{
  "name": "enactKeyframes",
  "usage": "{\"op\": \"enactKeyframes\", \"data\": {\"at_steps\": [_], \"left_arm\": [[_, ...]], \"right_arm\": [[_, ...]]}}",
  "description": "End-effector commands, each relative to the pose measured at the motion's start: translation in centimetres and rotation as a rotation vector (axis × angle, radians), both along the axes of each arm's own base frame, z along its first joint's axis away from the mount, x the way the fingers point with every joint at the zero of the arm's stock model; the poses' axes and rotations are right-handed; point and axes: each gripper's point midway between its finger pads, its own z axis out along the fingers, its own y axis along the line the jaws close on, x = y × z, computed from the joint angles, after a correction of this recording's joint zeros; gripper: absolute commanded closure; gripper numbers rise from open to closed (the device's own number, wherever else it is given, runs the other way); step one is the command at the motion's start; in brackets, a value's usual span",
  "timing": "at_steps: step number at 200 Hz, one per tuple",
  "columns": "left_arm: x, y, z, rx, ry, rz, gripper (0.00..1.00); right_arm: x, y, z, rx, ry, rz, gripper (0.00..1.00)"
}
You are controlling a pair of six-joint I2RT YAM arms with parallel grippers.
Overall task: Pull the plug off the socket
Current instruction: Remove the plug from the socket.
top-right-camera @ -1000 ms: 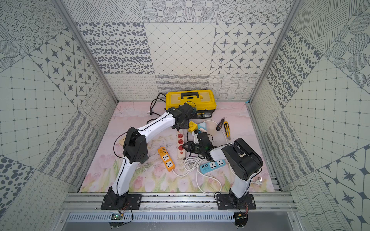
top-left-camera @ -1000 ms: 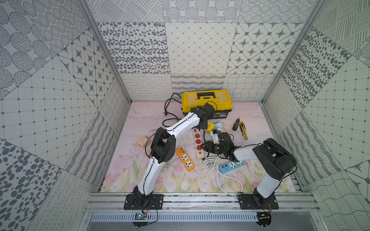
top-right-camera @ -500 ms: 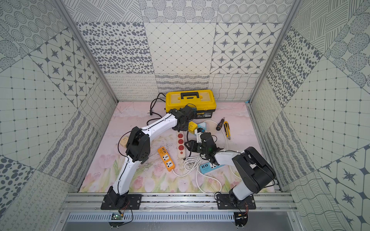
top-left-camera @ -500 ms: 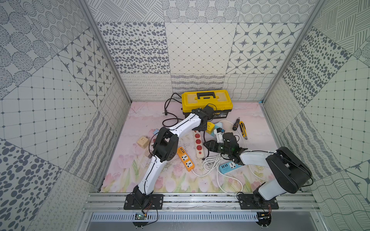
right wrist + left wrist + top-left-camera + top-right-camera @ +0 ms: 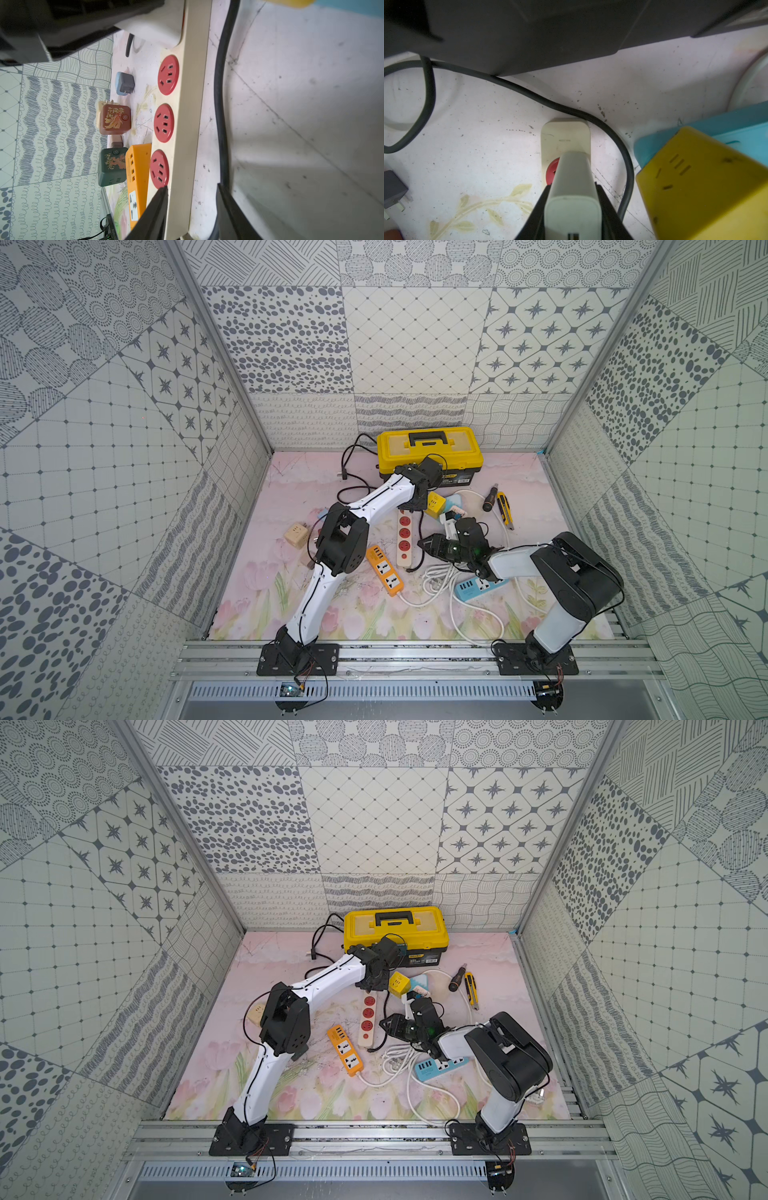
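The surface (image 5: 291, 489) is pale pink with a tulip print, and the walls (image 5: 415, 344) are grey-on-white patchwork patterns. The power strip (image 5: 403, 559) is cream with red round sockets (image 5: 404, 533), the plug (image 5: 572, 187) plain white, the cable (image 5: 629, 170) black. The toolbox (image 5: 457, 448) is yellow with a black handle (image 5: 429, 438). There's also an orange strip (image 5: 384, 570) and a light blue strip (image 5: 478, 586).

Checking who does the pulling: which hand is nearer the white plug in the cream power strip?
Left. The left hand grips the white plug at the far end of the cream power strip; the right hand is part open beside that strip's opposite, near end.
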Motion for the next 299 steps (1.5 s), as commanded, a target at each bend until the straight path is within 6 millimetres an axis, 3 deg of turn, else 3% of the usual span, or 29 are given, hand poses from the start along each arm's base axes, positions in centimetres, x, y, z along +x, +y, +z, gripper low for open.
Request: {"op": "enactKeyframes", "data": {"at_steps": [1,24,63,108,134,162,191,235,299], "left_arm": [[-0.2,0.8,1.3,0.022,-0.023,-0.037,0.92],[-0.8,1.1,1.3,-0.001,-0.023,-0.041,0.93],[-1.2,1.6,0.6,-0.069,0.004,-0.006,0.94],[-1.7,1.3,0.4,-0.127,0.031,0.015,0.95],[-2.4,1.2,0.9,-0.17,0.048,0.032,0.95],[-2.6,0.8,2.8,-0.224,0.032,0.027,0.96],[-3.5,0.4,4.0,-0.289,0.018,0.013,0.96],[-6.2,0.4,2.8,-0.37,0.065,0.0,0.96],[-4.2,-0.4,0.6,-0.478,0.158,-0.01,0.96]], "right_arm": [[1.6,1.7,1.9,0.066,-0.037,-0.043,0.57],[2.1,2.4,2.3,0.113,-0.043,-0.069,0.58],[3.3,3.9,1.3,0.124,-0.004,-0.083,0.6],[3.8,5.2,-2.1,0.037,0.052,-0.14,0.6],[3.5,4.0,-4.5,-0.073,0.101,-0.197,0.6],[2.6,2.1,-7.0,-0.148,0.16,-0.249,0.62],[1.8,1.4,-8.7,-0.18,0.199,-0.257,0.63],[1.6,1.6,-9.2,-0.228,0.199,-0.212,0.64],[3.8,3.0,-8.8,-0.302,0.137,-0.153,0.65]]}}
